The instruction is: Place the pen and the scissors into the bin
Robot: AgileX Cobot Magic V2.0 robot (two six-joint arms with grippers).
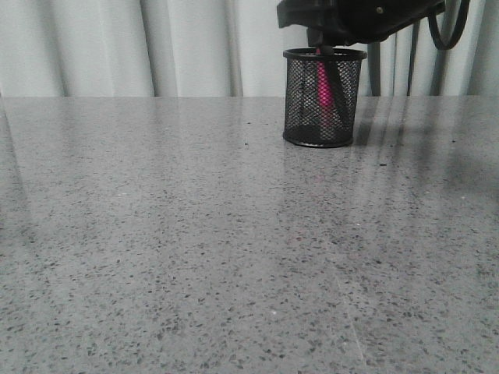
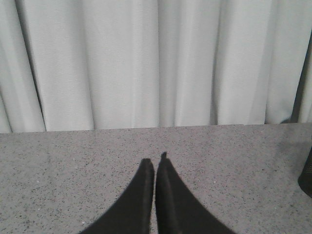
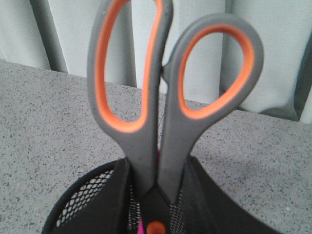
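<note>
The bin [image 1: 322, 97], a black wire-mesh cup, stands a little right of centre on the table's far side. The magenta pen [image 1: 322, 84] stands inside it and shows through the mesh. My right gripper [image 1: 327, 39] hangs right over the bin's rim. In the right wrist view my right gripper [image 3: 158, 165] is shut on the scissors [image 3: 146, 146] just below the grey-and-orange handles. The handles point up, and the orange pivot dot [image 3: 156, 227] and blades are down inside the bin [image 3: 78, 204]. A sliver of the pen [image 3: 142, 227] shows beside them. My left gripper [image 2: 155, 163] is shut and empty above the table.
A white curtain [image 1: 156, 47] hangs behind the table's far edge. The grey speckled tabletop [image 1: 195, 249] stretches left and in front of the bin. A dark edge, probably the bin [image 2: 307, 175], shows at the side of the left wrist view.
</note>
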